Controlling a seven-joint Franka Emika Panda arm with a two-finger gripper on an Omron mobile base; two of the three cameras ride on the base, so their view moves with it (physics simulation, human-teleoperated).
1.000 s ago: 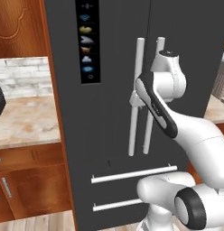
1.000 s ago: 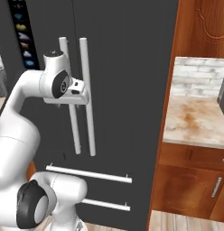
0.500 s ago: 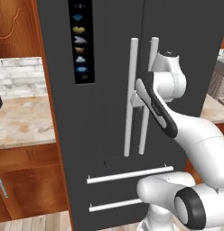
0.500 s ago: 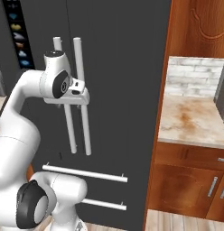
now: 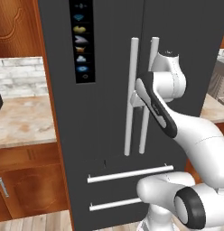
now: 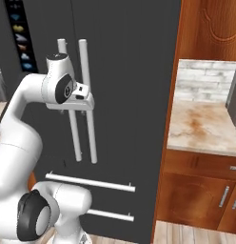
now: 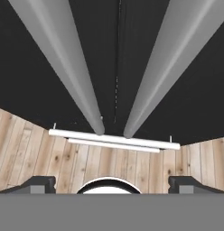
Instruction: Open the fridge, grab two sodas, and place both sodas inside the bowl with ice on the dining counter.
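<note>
The fridge (image 5: 109, 135) is a tall dark grey appliance and its doors are shut. Two long white vertical bar handles (image 5: 130, 94) run side by side at the seam between the doors. My gripper (image 5: 137, 97) is held up against these handles at mid height, jaws open. In the right base view the gripper (image 6: 79, 102) sits just in front of the handles (image 6: 87, 114). In the hand view both bars (image 7: 64, 58) stretch away, and the fingertips (image 7: 39, 182) stand wide apart with nothing between them. The sodas, the bowl and the dining counter are out of view.
Two white horizontal drawer bars (image 5: 129, 173) cross the fridge's lower part. Wood cabinets with a marble wall counter (image 5: 23, 122) flank it on the left, and another counter (image 6: 201, 124) with a dark appliance (image 6: 234, 100) on the right. Plank floor (image 7: 41, 153) lies below.
The whole picture has shifted a little, so the cameras moved and the fridge now sits slightly further left in both base views. The hand stays at the handles, jaws still open.
</note>
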